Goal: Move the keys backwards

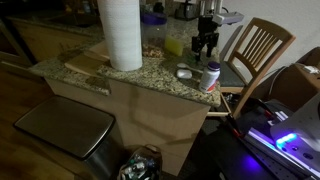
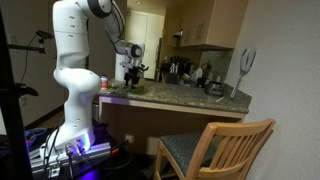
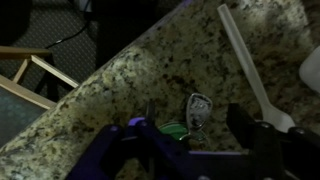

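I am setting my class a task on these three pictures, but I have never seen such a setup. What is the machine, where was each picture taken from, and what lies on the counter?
The white machine is a robot arm ending in a two-fingered claw. Two pictures come from cameras standing in the room, looking at the granite counter from different places. The third comes from a camera on the arm's wrist, looking down past the claw. There the keys lie on the stone, with a white plastic spoon nearby. A paper towel roll also stands on the counter. The claw is open and holds nothing.
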You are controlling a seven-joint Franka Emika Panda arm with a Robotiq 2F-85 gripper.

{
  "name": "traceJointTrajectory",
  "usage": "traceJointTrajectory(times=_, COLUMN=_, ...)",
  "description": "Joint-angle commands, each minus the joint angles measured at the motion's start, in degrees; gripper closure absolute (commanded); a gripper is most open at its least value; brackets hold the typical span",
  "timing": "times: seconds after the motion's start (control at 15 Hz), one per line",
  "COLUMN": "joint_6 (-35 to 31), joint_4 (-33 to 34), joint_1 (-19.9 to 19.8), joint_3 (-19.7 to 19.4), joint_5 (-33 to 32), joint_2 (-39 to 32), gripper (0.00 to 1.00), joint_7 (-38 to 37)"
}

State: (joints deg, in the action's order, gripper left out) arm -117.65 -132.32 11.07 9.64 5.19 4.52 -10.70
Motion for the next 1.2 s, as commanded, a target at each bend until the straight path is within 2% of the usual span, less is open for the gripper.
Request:
traceJointTrajectory(times=0.0, joint_6=0.16, joint_4=0.08, joint_1=-0.33, joint_3=0.37, joint_5=0.68, joint_2=-0.02, gripper=0.18, joint_7=1.05)
traceJointTrajectory(times=0.07, joint_6=-0.88, joint_4=-0.23, joint_1=-0.47, joint_3=0.47, joint_5=-0.31, joint_2=0.15, gripper=0.02, joint_7=-0.70)
traceJointTrajectory(times=0.13, joint_6=-2.87, joint_4=-0.67, joint_1=-0.64, joint_3=0.58, joint_5=-1.94, joint_2=0.39, gripper=0.04, joint_7=-3.33)
traceJointTrajectory(times=0.33, joint_6=-7.53, joint_4=-1.17, joint_1=-0.89, joint_3=0.74, joint_5=-6.34, joint_2=0.57, gripper=0.00, joint_7=-10.18)
traceJointTrajectory(times=0.47, joint_6=-7.87, joint_4=-0.94, joint_1=-0.90, joint_3=0.77, joint_5=-8.43, joint_2=0.42, gripper=0.00, joint_7=-13.73)
traceJointTrajectory(times=0.73, joint_6=-6.28, joint_4=0.05, joint_1=-0.65, joint_3=0.62, joint_5=-8.19, joint_2=0.01, gripper=0.00, joint_7=-13.60)
traceJointTrajectory(times=0.8, joint_6=-6.55, joint_4=0.00, joint_1=-0.66, joint_3=0.63, joint_5=-8.27, joint_2=0.02, gripper=0.25, joint_7=-13.88)
traceJointTrajectory(times=0.87, joint_6=-6.53, joint_4=0.03, joint_1=-0.59, joint_3=0.60, joint_5=-7.44, joint_2=0.00, gripper=0.26, joint_7=-13.48)
traceJointTrajectory(times=1.13, joint_6=-5.91, joint_4=0.14, joint_1=-0.49, joint_3=0.57, joint_5=-5.67, joint_2=-0.04, gripper=0.54, joint_7=-12.81)
